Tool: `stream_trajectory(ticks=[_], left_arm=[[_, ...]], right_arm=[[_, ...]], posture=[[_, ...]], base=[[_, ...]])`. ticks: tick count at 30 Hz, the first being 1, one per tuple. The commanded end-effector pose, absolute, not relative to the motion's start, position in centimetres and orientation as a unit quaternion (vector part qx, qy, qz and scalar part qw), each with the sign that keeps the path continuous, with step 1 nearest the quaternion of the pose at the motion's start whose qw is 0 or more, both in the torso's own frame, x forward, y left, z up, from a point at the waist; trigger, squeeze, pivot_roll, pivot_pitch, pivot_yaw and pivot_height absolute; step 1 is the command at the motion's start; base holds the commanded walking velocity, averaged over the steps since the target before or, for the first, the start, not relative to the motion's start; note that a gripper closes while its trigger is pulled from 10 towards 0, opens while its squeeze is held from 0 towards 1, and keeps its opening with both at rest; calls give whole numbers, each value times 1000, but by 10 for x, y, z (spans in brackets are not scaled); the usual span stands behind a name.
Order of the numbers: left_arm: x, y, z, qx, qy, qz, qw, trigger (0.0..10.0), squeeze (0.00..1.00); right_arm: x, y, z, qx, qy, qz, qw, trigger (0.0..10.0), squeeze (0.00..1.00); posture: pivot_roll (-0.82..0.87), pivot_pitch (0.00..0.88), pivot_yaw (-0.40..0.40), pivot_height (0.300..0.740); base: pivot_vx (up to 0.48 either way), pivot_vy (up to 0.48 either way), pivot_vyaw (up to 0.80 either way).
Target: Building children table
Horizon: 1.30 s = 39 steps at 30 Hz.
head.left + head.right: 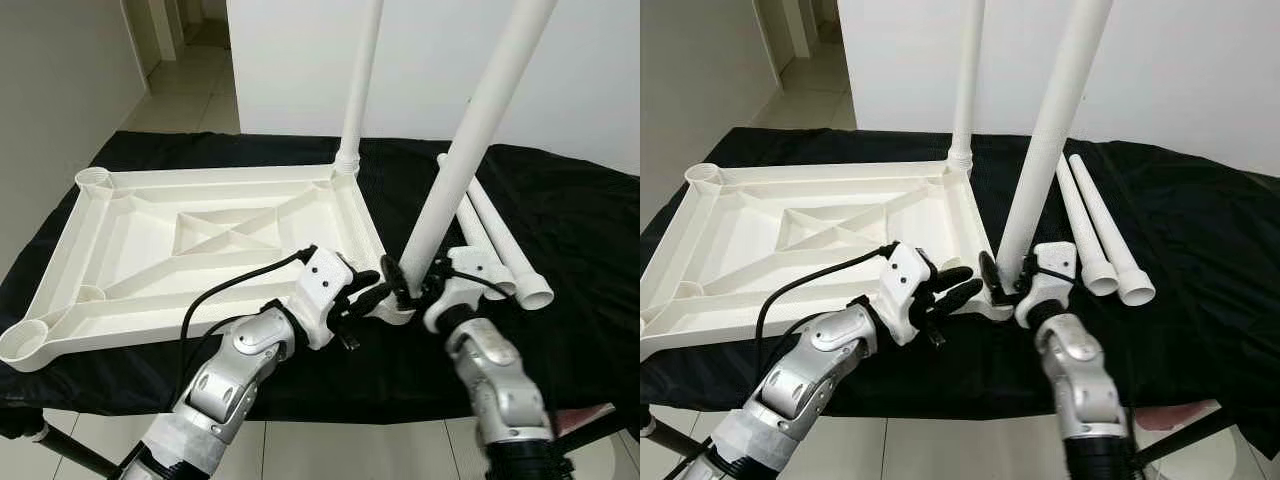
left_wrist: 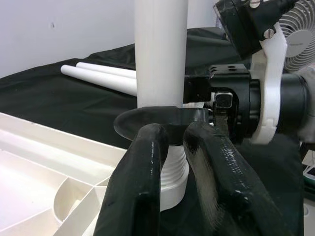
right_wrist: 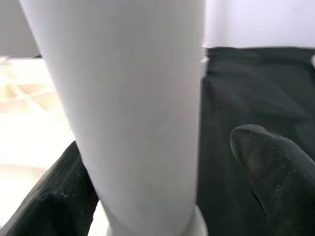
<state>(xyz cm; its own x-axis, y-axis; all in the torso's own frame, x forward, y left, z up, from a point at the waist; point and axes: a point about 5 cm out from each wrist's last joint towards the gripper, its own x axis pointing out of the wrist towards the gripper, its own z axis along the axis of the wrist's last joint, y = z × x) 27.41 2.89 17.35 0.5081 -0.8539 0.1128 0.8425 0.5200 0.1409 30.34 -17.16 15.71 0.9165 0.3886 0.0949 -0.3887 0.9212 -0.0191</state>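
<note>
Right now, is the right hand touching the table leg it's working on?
Touching. In the right wrist view the two black fingers sit on either side of the white leg, and the left eye view shows the right hand open round it.
</note>
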Motion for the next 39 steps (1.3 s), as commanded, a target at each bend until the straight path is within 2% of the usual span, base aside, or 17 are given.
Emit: stream_trajectory(ticks=[1,13,14,15,17,18,34,35,39], left_arm=[[274,27,174,37,-80,-506,858,10000,0],[276,29,176,37,-82,-501,861,10000,0],[276,29,176,37,-82,-500,861,10000,0],[276,29,176,37,-82,-500,861,10000,0],[276,29,176,36,-82,-500,861,10000,0],[275,30,176,36,-81,-499,862,10000,0],[273,29,174,33,-78,-501,862,10000,0],[273,29,174,33,-77,-501,862,10000,0],[271,30,174,32,-77,-501,862,10000,0]], right_arm=[[305,-170,154,-12,-44,226,973,10000,0],[314,-175,141,-58,2,337,940,9765,0],[315,-175,140,-60,1,345,937,7686,0],[316,-175,139,-64,1,348,935,6353,0],[317,-176,138,-67,1,348,935,6353,0],[319,-178,136,-56,5,341,938,0,0],[310,-183,123,-29,18,316,948,0,0],[310,-183,123,-17,18,298,954,10000,0],[310,-180,124,-4,21,246,969,10000,0]], posture=[[-5,53,-2,740],[8,53,-3,740],[13,55,-3,740],[13,55,-3,740],[13,55,-3,740],[13,55,-1,740],[6,71,-3,740],[6,73,-5,740],[8,78,-12,740]], base=[[0,0,0],[0,0,0],[0,0,0],[0,0,0],[0,0,0],[0,0,0],[0,0,0],[0,0,0],[0,0,0]])
